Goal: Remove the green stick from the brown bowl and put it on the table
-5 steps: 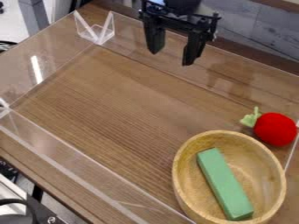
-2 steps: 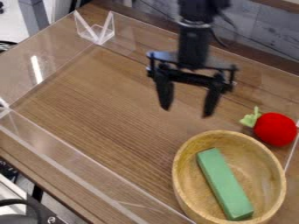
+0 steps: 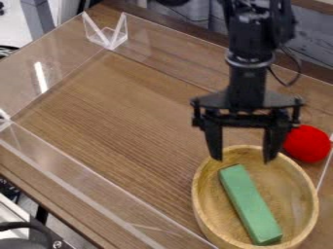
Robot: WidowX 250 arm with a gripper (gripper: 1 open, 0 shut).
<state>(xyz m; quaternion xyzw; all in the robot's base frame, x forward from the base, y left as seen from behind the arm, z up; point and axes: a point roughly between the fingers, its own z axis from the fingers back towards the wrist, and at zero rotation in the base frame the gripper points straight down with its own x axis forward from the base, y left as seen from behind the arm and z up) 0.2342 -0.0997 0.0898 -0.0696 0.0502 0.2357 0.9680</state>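
So the tool is hanging over the far rim of the brown bowl, pointing straight down with its two prongs spread wide and nothing between them. The green stick is lying flat inside the bowl, just nearer the camera than the tool and a bit below it. Its long axis is running from near the bowl's far-left rim toward the near-right rim, slightly diagonal. The prongs are lining up roughly across that axis, so I'm guessing the tool only needs to slide a little toward the camera and drop to straddle the stick's narrow width. A red strawberry toy is sitting on the worktop just beside the bowl, behind it to the right.
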